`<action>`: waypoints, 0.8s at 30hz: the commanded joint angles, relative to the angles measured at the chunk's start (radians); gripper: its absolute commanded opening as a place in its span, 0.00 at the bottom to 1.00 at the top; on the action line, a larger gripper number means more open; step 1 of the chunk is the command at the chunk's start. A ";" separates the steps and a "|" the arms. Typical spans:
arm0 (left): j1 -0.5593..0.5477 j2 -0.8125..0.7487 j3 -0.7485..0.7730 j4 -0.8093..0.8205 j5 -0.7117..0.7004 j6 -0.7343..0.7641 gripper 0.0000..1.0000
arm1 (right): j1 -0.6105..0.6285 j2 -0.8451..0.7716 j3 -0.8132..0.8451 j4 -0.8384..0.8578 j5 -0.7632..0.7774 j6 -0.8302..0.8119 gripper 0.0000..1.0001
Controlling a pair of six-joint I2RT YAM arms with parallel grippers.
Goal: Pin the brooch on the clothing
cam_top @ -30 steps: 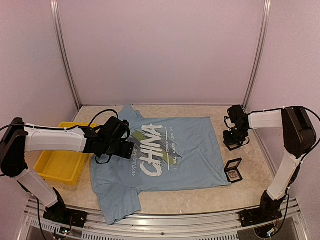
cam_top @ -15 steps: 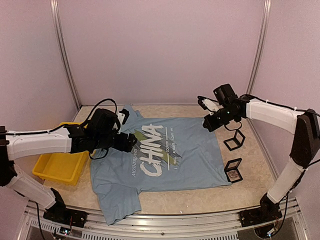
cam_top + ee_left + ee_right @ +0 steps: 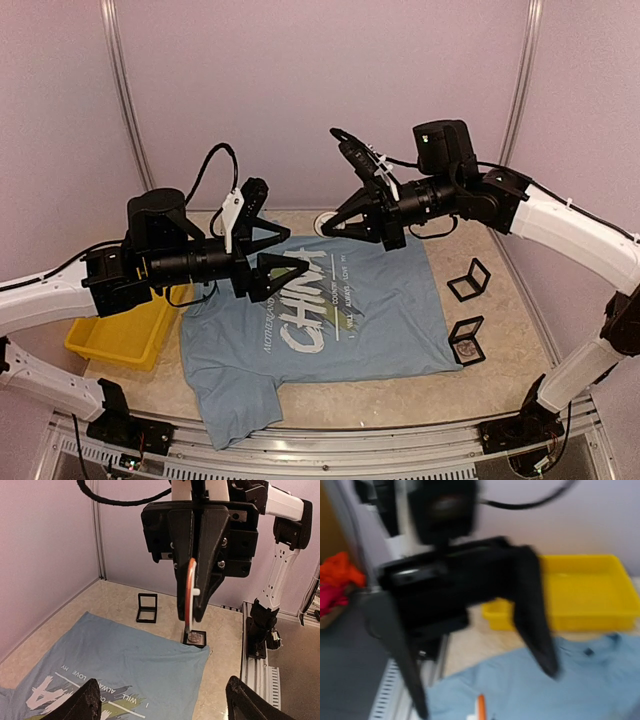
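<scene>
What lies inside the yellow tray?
The yellow tray looks bare inside, though blurred. A finger of the left gripper hides one end in the right wrist view; the left arm covers much from above.

The light blue T-shirt (image 3: 385, 300) with white "CHINA" lettering lay spread flat, print up, while the thin, orange-rimmed brooch (image 3: 189, 592) was pinched edge-on in the raised right gripper (image 3: 192, 622).

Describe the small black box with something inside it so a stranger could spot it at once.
Find the light blue CHINA T-shirt spread on the table; two small black square frames sit beside it on the robot's right. Yours is the near frame, closer to the robot, by the shirt's corner. Unlike the empty frame behind it, it holds a small roundish object.
</scene>
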 commanded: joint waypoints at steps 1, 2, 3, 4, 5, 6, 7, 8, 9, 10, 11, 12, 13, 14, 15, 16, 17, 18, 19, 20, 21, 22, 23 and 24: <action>-0.004 0.015 0.046 0.006 0.106 0.028 0.79 | 0.032 0.002 0.016 0.028 -0.056 -0.005 0.00; -0.004 0.016 0.047 0.019 0.100 0.023 0.75 | 0.039 0.000 0.013 0.037 -0.056 -0.001 0.00; -0.004 0.017 0.048 0.034 0.096 0.016 0.70 | 0.043 -0.003 0.008 0.052 -0.055 0.004 0.00; -0.002 0.019 0.050 0.048 0.097 0.006 0.64 | 0.049 -0.004 0.003 0.064 -0.055 0.008 0.00; 0.001 0.023 0.053 0.060 0.100 -0.002 0.60 | 0.053 -0.006 -0.001 0.079 -0.058 0.010 0.00; 0.002 0.030 0.056 0.069 0.105 -0.002 0.56 | 0.055 -0.006 -0.004 0.085 -0.059 0.011 0.00; 0.004 0.034 0.058 0.077 0.113 -0.002 0.52 | 0.058 -0.006 -0.005 0.093 -0.057 0.014 0.00; 0.004 0.037 0.058 0.088 0.120 -0.015 0.50 | 0.059 -0.008 -0.009 0.101 -0.056 0.017 0.00; 0.004 0.040 0.056 0.101 0.131 -0.032 0.48 | 0.061 -0.008 -0.014 0.111 -0.056 0.020 0.00; 0.005 0.042 0.052 0.128 0.141 -0.043 0.44 | 0.062 -0.011 -0.022 0.121 -0.057 0.023 0.00; 0.004 0.043 0.046 0.154 0.151 -0.058 0.41 | 0.064 -0.014 -0.029 0.131 -0.057 0.025 0.00; 0.005 0.043 0.043 0.174 0.161 -0.068 0.39 | 0.066 -0.017 -0.037 0.143 -0.056 0.030 0.00; 0.004 0.045 0.040 0.194 0.167 -0.076 0.39 | 0.067 -0.020 -0.046 0.156 -0.056 0.036 0.00; 0.004 0.046 0.038 0.210 0.169 -0.084 0.39 | 0.065 -0.024 -0.055 0.171 -0.059 0.041 0.00; 0.004 0.047 0.035 0.228 0.167 -0.091 0.39 | 0.067 -0.028 -0.064 0.187 -0.064 0.048 0.00; 0.004 0.049 0.029 0.248 0.161 -0.096 0.39 | 0.068 -0.033 -0.073 0.205 -0.068 0.059 0.00; 0.004 0.049 0.022 0.267 0.158 -0.098 0.39 | 0.068 -0.036 -0.081 0.220 -0.067 0.065 0.00; 0.004 0.049 0.016 0.287 0.162 -0.099 0.38 | 0.069 -0.039 -0.086 0.230 -0.063 0.069 0.00; 0.003 0.049 0.009 0.299 0.168 -0.097 0.35 | 0.069 -0.040 -0.090 0.238 -0.061 0.071 0.00; 0.003 0.051 0.006 0.305 0.169 -0.097 0.31 | 0.068 -0.041 -0.093 0.245 -0.062 0.073 0.00; 0.004 0.053 0.006 0.306 0.166 -0.097 0.27 | 0.070 -0.041 -0.096 0.251 -0.065 0.076 0.00; 0.005 0.056 0.006 0.305 0.164 -0.095 0.23 | 0.069 -0.041 -0.097 0.256 -0.070 0.076 0.00; 0.003 0.058 0.007 0.303 0.166 -0.092 0.17 | 0.071 -0.040 -0.097 0.256 -0.072 0.076 0.00; 0.003 0.058 0.007 0.301 0.168 -0.090 0.14 | 0.070 -0.040 -0.097 0.256 -0.073 0.076 0.00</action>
